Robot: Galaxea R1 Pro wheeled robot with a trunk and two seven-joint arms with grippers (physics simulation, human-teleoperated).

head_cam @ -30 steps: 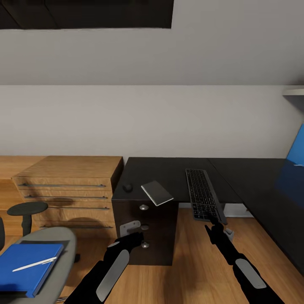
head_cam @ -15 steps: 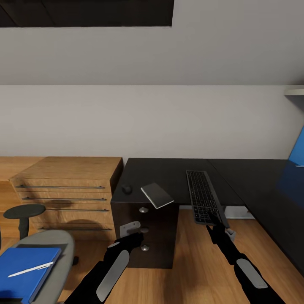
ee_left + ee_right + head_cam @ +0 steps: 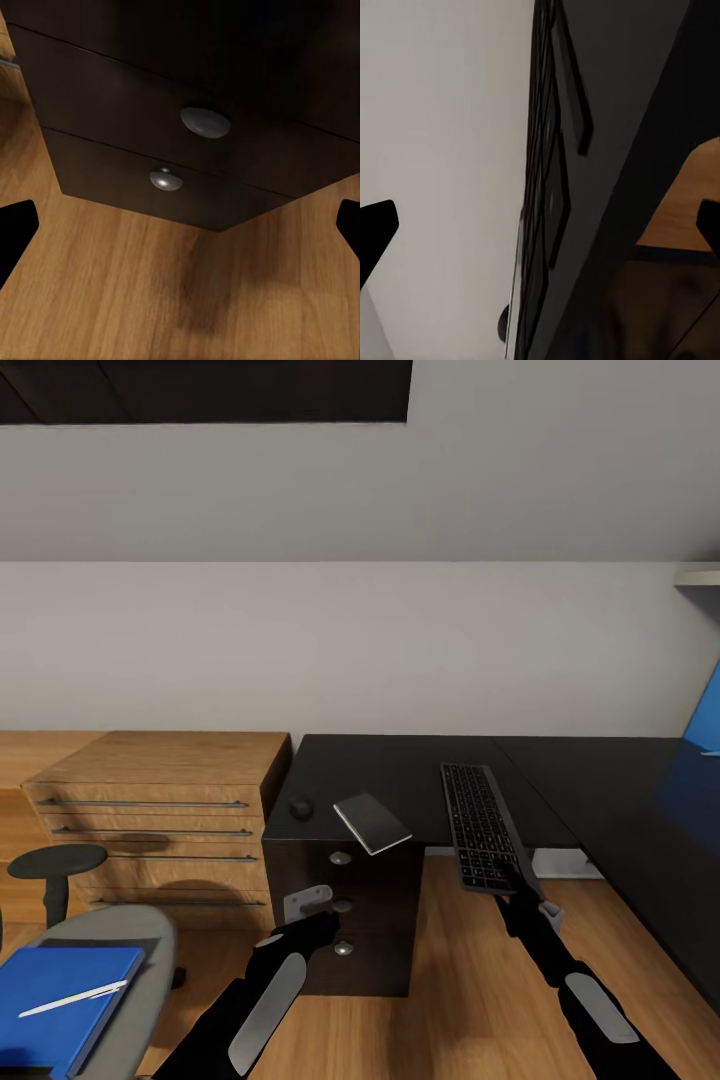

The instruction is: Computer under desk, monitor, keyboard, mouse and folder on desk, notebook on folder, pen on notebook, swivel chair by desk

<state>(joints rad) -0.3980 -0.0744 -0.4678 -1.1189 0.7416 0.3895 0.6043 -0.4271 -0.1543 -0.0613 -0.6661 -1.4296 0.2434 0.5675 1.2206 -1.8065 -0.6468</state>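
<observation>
The dark keyboard [image 3: 482, 838] lies on the black desk [image 3: 400, 765], its near end past the desk's front edge. My right gripper [image 3: 530, 900] is open just at that near end, and the right wrist view shows the keyboard [image 3: 544, 225] edge-on between the spread fingers. A grey notebook [image 3: 372, 822] overhangs the corner above the drawer unit [image 3: 345, 905], with the mouse [image 3: 301, 808] beside it. My left gripper [image 3: 312, 916] hangs open in front of the drawer knobs [image 3: 204, 121]. The blue folder [image 3: 55, 1000] with the pen [image 3: 75, 998] on it rests on the swivel chair [image 3: 145, 950].
A low light-wood cabinet [image 3: 160, 800] stands left of the desk against the wall. The chair's black armrest [image 3: 55, 860] rises in front of it. The desk's long wing and blue panel [image 3: 706, 710] run along the right. Wood floor [image 3: 470, 980] lies between my arms.
The view shifted a little, so the chair sits lower and further left. My right gripper is still at the keyboard's near end. The left arm has kept still.
</observation>
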